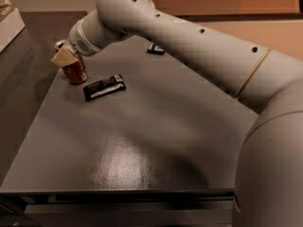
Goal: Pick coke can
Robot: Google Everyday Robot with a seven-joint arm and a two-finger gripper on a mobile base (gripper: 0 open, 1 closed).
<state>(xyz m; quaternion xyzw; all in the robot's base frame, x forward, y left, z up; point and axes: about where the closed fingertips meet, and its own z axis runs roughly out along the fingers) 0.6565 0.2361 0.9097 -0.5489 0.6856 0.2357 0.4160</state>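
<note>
The coke can (pixel 76 72) is a small red can standing near the far left corner of the dark table (pixel 156 141). Its silver top (pixel 60 44) shows just behind the gripper. My gripper (pixel 65 58), with cream-coloured tips, is at the can's upper left side and covers its upper part. The pale arm (pixel 189 41) reaches in from the right across the back of the table.
A flat black snack wrapper (pixel 104 87) lies just right of the can. A second small black wrapper (pixel 155 48) lies at the back, partly under the arm. A light box (pixel 9 18) stands beyond the table's left edge.
</note>
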